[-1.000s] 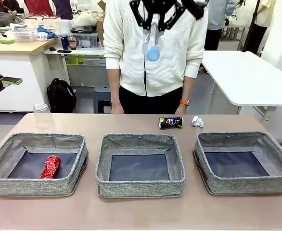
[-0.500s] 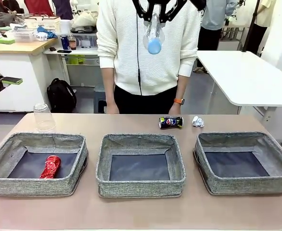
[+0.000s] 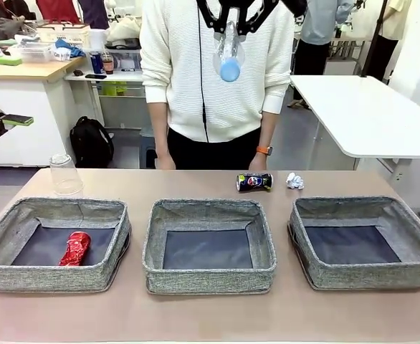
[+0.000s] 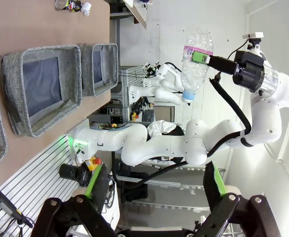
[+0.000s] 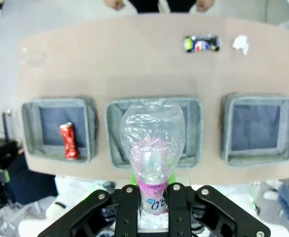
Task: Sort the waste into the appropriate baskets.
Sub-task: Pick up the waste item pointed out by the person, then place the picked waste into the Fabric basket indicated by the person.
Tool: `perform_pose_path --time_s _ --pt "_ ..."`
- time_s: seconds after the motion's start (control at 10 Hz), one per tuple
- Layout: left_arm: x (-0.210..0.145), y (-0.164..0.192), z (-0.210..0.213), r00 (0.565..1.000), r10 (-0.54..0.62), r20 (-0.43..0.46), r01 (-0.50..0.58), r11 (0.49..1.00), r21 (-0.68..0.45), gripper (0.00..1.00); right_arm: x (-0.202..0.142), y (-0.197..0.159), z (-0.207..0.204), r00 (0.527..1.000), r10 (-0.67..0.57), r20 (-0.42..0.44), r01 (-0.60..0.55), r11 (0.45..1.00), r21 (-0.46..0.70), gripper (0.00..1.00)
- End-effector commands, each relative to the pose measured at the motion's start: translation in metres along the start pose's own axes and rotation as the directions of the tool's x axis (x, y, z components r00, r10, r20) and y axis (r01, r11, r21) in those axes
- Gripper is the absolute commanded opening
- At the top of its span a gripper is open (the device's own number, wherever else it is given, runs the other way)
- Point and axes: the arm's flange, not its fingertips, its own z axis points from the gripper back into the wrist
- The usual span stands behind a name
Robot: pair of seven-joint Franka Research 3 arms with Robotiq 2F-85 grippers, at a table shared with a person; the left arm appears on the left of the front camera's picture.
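- The clear plastic bottle with a blue cap [image 3: 229, 50] hangs in the air high above the tabletop [image 3: 210, 315], cap pointing down, in front of the person's chest.
- The right hand [image 3: 231, 16] pinches the bottle near its labelled end. Its black fingers are pressed against both sides.
- Looking down from the right wrist, the bottle lines up over the middle basket [image 3: 208, 276].
- The left hand [image 4: 154, 182] is spread wide and holds nothing. Its green pads [image 4: 97, 180] are well apart.
- Three grey woven baskets sit in a row across the near part of the tabletop.
- The left basket [image 3: 52, 279] holds a crushed red can [image 3: 74, 248] lying on its dark bottom.
- The middle basket and the right basket [image 3: 364, 276] show only their dark bottoms.
- A crushed dark-blue can [image 3: 254, 182] lies on its side on the tabletop behind the baskets, between the middle and right ones.
- A white crumpled paper wad [image 3: 294, 180] lies just to the right of that can.
- A clear plastic cup [image 3: 65, 175] stands behind the left basket.
- A person in a white sweater [image 3: 217, 79] stands at the far edge, arms down at the sides.
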Motion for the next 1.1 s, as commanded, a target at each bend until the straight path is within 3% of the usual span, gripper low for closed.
perform_pose_path --time_s 0.0,1.0 --pt "-0.002 0.0013 0.0023 1.0 -0.021 -0.012 0.021 1.0 0.002 1.0 -0.0023 0.0 0.001 1.0 0.001 -0.005 -0.001 1.0 0.005 0.19" --pt "-0.002 0.0013 0.0023 1.0 -0.021 -0.012 0.021 1.0 0.002 1.0 -0.0023 0.0 0.001 1.0 0.001 -0.005 -0.001 1.0 0.005 0.19"
